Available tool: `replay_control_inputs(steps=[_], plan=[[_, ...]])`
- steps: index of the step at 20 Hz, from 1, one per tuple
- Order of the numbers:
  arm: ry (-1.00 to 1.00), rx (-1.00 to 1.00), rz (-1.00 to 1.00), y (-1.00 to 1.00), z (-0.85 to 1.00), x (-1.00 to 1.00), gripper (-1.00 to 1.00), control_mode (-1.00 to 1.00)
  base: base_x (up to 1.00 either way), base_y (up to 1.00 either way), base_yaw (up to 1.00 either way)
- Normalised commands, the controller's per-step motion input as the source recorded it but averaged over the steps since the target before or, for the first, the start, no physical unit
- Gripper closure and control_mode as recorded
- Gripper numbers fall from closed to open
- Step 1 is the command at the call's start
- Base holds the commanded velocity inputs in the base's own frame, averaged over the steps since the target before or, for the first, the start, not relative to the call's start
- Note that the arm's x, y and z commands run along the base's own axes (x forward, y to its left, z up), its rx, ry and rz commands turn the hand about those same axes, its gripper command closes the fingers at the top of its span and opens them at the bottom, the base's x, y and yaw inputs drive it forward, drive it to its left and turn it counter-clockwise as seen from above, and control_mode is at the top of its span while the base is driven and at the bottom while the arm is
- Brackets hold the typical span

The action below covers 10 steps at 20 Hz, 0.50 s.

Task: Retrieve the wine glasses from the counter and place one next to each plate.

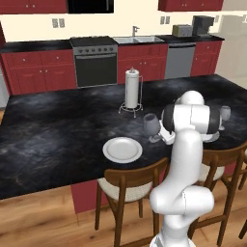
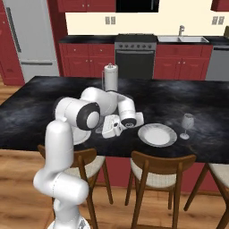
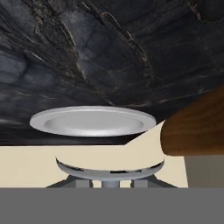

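The fingers are closed on a wine glass, low down by its stem. In the hand view they are mostly hidden under a round part of the glass. The gripper is held low over the island top, near its front edge. The wine glass is held upright, just right of a plate.

Wooden chairs are tucked in under the front edge, right below the plate. A brown chair back is seen close by in the hand view, with the plate just past the glass.

In the right base view, a second plate is seen on the other side of the gripper. A second wine glass stands just right of it, near the front edge. The first plate is half hidden behind the arm there. In the left base view the second wine glass is seen past the arm.

A lot of bare black top is left behind the plates. A paper towel roll stands further back, near the middle of the island top.

Far back, the counter runs along the wall, with a sink and an oven. A grey fridge is seen in the right base view.
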Motion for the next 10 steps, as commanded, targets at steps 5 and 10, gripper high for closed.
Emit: replay_control_inputs(steps=[5, 10], plan=[[-0.05, 0.0, 0.0, 0.05, -0.15, 0.03, 1.0, -1.0, 0.0, 0.0, 0.0], [-0.05, 0.0, 0.0, 0.07, -0.19, 0.01, 1.0, -1.0, 0.0, 0.0, 0.0]])
